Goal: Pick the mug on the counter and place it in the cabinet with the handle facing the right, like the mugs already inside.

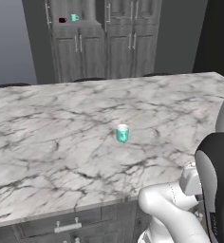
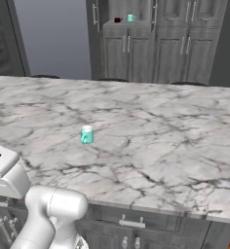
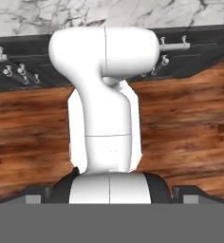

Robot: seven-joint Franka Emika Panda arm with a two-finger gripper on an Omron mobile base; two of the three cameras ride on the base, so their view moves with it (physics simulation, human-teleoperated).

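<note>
The counter (image 1: 61,142) was a polished-looking white marble slab with grey veins, smooth on top, and the drawer fronts (image 3: 19,61) beneath it were dark and matt with pale metal-like bar handles (image 2: 131,222). The mug (image 1: 122,134) looked like smooth teal ceramic with a white inside, and on the shelf of the grey wood-grain cabinet (image 1: 92,52) stood a glossy dark red mug (image 1: 62,20) and a teal mug (image 1: 74,17) of the same finish. The floor (image 3: 190,123) was reddish-brown wooden planking with visible grain.

The white marble counter (image 1: 61,142) carries one teal mug (image 1: 122,134), upright, near its middle.
</note>
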